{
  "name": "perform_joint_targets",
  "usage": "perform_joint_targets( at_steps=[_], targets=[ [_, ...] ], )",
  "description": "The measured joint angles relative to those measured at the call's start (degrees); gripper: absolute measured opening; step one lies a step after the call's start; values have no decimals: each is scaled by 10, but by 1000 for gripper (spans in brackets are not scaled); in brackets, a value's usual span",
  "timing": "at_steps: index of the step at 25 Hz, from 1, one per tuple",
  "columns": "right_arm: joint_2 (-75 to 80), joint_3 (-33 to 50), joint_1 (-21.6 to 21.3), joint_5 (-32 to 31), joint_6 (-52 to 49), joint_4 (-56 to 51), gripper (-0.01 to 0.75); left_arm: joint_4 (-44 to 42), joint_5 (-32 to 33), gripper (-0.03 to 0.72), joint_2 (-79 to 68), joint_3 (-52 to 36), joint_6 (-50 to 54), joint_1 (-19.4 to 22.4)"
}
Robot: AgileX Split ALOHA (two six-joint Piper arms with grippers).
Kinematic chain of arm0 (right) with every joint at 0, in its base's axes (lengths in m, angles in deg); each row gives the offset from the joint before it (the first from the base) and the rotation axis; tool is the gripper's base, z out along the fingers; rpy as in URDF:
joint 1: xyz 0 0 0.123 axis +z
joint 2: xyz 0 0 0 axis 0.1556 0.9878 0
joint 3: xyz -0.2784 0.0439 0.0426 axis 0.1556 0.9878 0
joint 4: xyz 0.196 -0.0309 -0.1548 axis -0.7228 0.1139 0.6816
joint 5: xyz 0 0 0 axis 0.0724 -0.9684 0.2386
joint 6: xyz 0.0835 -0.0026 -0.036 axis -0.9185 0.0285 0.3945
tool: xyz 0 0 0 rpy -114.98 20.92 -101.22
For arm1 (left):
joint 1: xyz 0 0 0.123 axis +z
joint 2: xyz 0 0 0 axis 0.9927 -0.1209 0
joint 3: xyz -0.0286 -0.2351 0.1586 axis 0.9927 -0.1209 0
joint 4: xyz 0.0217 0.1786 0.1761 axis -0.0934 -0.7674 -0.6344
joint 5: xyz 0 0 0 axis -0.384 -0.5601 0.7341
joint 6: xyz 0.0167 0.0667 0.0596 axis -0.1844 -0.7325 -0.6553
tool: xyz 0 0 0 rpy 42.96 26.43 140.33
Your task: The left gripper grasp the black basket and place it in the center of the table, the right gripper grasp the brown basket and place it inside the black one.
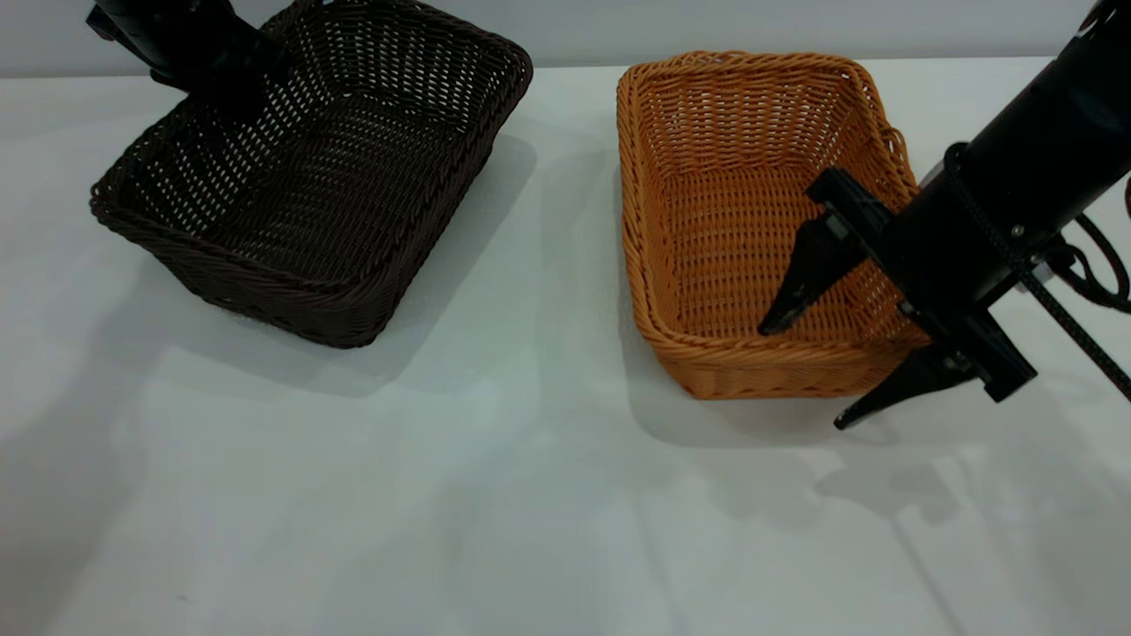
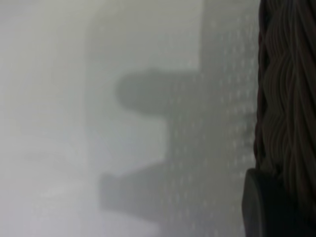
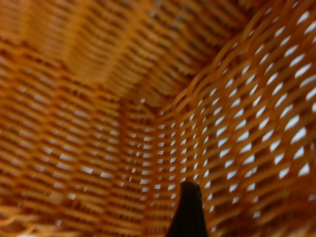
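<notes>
From outside, my left gripper (image 1: 216, 84) sits at the black basket's (image 1: 318, 177) far-left rim; I cannot tell its state. My right gripper (image 1: 808, 375) straddles the brown basket's (image 1: 724, 230) near-right corner, fingers spread, on the table (image 1: 495, 495).

My left wrist sees dark rim.

My right wrist sees orange weave.

Desk (image 1: 495, 495): plain pale grey-white top, carried two wicker baskets well apart
Black basket (image 1: 336, 177): lay on the desk's left side, set at an angle
Brown basket (image 1: 751, 238): lay on the right side, its near edge toward the front
</notes>
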Motion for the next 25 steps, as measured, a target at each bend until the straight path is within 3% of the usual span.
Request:
perform_joint_targets(
  at_steps=[6, 15, 25],
  targets=[
    [7, -5, 0, 21, 0, -2, 431, 1, 4, 80, 1, 0, 0, 12],
    [7, -29, 0, 74, 0, -8, 153, 1, 5, 80, 2, 0, 0, 52],
    [6, -32, -9, 121, 18, 22, 67, 1, 5, 80, 4, 0, -3, 66]
  ],
)
